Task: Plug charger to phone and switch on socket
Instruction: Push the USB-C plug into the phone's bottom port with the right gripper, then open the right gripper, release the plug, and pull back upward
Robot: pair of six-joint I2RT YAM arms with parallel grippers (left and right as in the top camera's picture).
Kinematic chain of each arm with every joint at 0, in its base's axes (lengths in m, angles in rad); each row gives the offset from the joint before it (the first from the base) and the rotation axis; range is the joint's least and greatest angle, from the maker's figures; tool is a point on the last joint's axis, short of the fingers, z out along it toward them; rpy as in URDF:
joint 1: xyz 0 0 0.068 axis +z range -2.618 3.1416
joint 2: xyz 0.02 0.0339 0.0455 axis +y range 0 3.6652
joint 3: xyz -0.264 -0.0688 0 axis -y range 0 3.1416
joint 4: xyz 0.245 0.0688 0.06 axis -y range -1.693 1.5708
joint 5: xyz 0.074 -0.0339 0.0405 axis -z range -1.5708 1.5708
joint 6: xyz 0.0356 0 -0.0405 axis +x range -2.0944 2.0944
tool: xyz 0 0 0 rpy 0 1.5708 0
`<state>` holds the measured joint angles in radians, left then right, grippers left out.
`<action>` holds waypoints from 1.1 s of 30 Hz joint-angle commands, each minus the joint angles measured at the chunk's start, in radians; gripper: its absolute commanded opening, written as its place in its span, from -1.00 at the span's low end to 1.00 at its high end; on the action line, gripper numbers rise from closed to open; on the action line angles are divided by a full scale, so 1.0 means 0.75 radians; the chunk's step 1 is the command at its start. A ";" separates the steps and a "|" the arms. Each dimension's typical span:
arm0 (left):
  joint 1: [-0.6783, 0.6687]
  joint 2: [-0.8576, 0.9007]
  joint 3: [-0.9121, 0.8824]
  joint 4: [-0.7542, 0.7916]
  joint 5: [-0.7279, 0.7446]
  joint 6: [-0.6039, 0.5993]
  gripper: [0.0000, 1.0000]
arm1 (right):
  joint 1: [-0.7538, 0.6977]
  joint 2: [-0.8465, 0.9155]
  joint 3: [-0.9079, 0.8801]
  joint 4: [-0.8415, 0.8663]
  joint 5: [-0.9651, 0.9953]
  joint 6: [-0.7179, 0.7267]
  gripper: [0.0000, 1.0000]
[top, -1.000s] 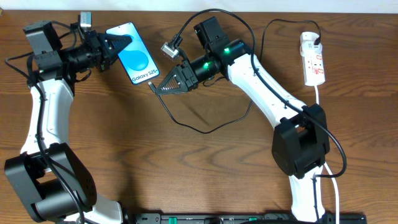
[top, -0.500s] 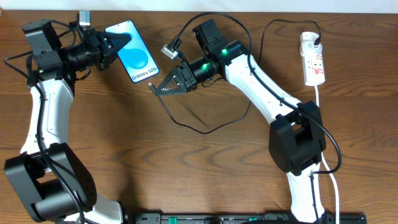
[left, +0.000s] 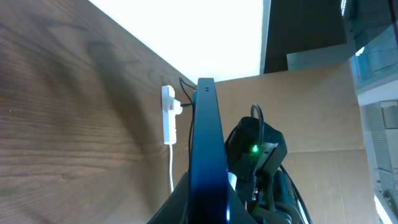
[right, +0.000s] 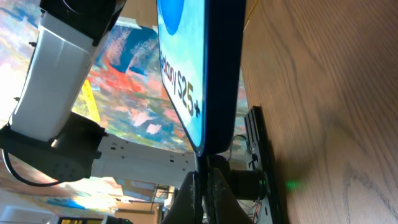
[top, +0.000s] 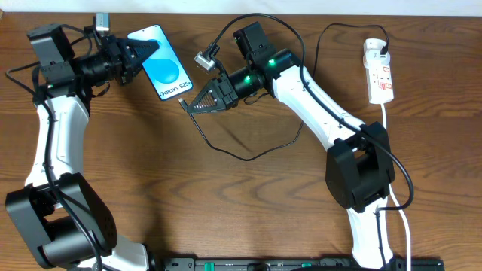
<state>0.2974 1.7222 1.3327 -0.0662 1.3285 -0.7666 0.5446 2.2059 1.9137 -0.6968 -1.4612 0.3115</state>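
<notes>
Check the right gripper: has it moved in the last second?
No. Against the socket, which lies fixed at the table's right, the right gripper has stayed in place, close to the phone.

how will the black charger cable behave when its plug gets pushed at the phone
Probably floppy: the charger lies in loose curves on the table, so its slack should trail, not push back. It looks thin and light, unlikely to drag the right hand. Its tip may bend off line near the phone.
</notes>
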 commanded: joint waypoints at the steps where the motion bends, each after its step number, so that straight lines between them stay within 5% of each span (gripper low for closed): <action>1: -0.002 -0.014 0.008 0.012 0.027 -0.016 -0.85 | -0.002 0.007 -0.006 0.005 -0.052 0.014 -0.98; 33: -0.002 -0.014 0.008 0.011 0.033 -0.017 -0.85 | -0.009 0.007 -0.007 0.101 -0.049 0.103 -0.98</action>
<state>0.2974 1.7222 1.3327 -0.0666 1.3285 -0.7666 0.5434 2.2059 1.9137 -0.6231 -1.4868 0.3748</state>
